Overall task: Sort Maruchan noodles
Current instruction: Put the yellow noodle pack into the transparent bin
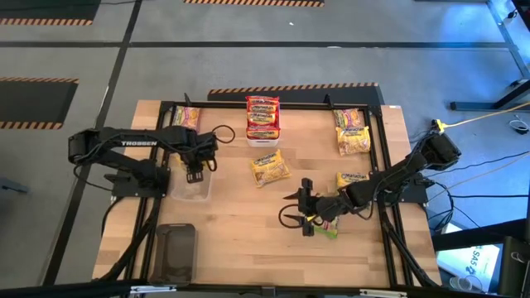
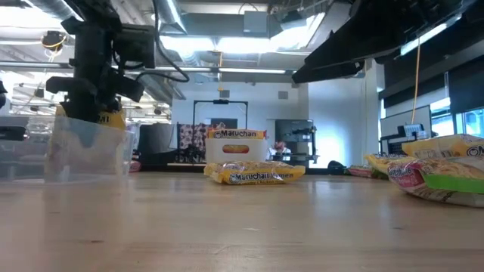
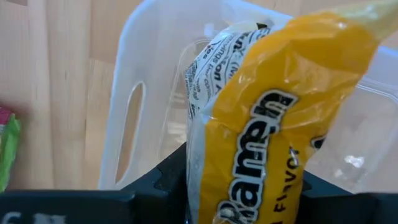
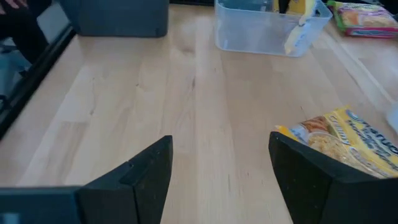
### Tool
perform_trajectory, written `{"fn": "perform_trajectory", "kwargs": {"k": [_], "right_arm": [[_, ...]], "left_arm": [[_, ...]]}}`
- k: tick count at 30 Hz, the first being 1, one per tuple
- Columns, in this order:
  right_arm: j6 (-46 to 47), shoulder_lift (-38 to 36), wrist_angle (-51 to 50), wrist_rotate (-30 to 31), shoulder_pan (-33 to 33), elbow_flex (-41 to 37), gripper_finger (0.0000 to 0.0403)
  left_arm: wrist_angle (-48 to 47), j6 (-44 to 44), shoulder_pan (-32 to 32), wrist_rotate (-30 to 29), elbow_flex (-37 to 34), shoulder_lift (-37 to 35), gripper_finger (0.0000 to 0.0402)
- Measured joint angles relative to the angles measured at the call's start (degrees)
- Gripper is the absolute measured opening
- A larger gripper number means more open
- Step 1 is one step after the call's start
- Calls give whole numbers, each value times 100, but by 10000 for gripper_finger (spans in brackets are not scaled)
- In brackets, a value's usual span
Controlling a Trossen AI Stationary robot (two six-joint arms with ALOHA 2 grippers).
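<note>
Jaws on the left gripper [image 1: 195, 168] are pinching a yellow crinkly plastic Maruchan ramen packet [image 3: 261, 118], holding it upright over the clear plastic bin [image 1: 190, 187] at the table's left side; in the left wrist view the packet is hanging w/ the bin's white handled wall [image 3: 134, 118] right behind it. In the low view the packet's yellow edge [image 2: 110, 117] is showing just above the bin's rim [image 2: 91, 151].

Right gripper [image 1: 300, 209] is held well above the light wooden table [image 1: 240, 223] near centre-right, fingers [image 4: 146, 171] spread wide apart w/ nothing between them. A pink-and-green banded packet [image 1: 328, 227] is lying just beside it, partly under the arm.

Other noodle packets: one yellow packet [image 1: 270, 168] is lying flat mid-table, another yellow one [image 1: 354, 179] is lying near the right arm, a red/orange banded stack [image 1: 262, 116] is sitting in a white bin [image 1: 263, 139] at the far edge's middle, a pair of packets [image 1: 352, 131] is lying toward the far right, and one packet [image 1: 187, 117] is lying far left, by the left arm.

A dark rectangular tray [image 1: 175, 251] is resting at the near left corner, well apart from both grippers.
</note>
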Motion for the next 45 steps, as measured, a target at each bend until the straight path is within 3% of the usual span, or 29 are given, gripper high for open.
{"fn": "perform_trajectory", "kwargs": {"k": [7,19,23,30,35,40,45], "right_arm": [[-149,0,279,-337,0,4,241],[-149,0,317,-338,0,4,241],[-151,0,346,-338,0,4,241],[-156,0,351,-338,0,4,241],[-166,0,350,-338,0,4,241],[-167,0,293,-249,0,4,241],[-135,0,93,177,0,4,241]], "left_arm": [[-29,0,-5,-238,4,0,161],[-294,275,0,-387,584,0,171],[-317,394,45,-693,597,0,171],[-265,380,79,-728,600,0,171],[-519,168,-69,-731,1140,0,171],[-467,-1009,-302,-700,2123,-6,172],[1616,-2873,-792,-624,2156,-3,171]]}}
